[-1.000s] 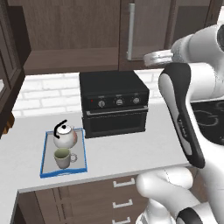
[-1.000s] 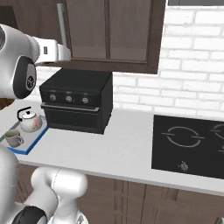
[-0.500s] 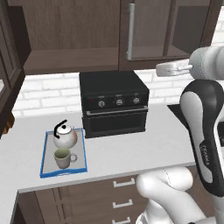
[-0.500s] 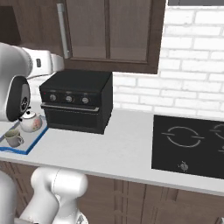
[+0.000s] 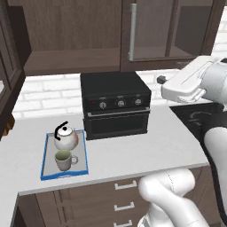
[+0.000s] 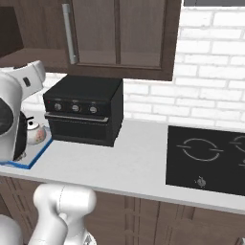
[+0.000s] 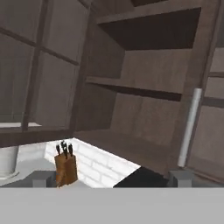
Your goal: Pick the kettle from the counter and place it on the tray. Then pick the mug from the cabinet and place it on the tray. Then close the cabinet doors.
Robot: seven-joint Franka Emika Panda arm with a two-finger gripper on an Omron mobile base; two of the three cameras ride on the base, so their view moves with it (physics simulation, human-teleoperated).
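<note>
The kettle and the mug both sit on the tray, at the lower left of the left base view, on the counter. The arm has swung from beside the oven to the frame's right edge, hand spread wide and empty. One cabinet door appears shut; the left door stands open, so closing remains.
</note>
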